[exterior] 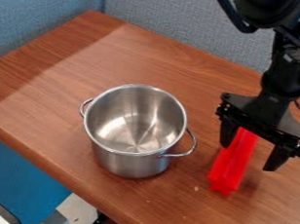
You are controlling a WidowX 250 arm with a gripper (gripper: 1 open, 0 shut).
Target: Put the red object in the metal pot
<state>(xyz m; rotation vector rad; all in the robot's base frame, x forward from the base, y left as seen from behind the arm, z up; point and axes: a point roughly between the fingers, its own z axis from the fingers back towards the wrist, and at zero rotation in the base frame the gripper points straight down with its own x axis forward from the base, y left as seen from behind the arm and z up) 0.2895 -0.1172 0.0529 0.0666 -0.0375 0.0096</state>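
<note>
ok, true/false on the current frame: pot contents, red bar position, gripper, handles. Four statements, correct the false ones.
1. The metal pot is empty. True.
2. The red bar is inside the pot. False: it lies on the wooden table beside it.
3. The gripper is open over the bar's far end. True.
4. The pot has no handles. False: it has two side loops.

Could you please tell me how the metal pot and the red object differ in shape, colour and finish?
The metal pot is round and hollow, while the red object is a long, narrow bar. The pot is shiny silver; the bar is bright red. The pot has side handles, whereas none show on the bar. Both rest on the wooden table.
</note>
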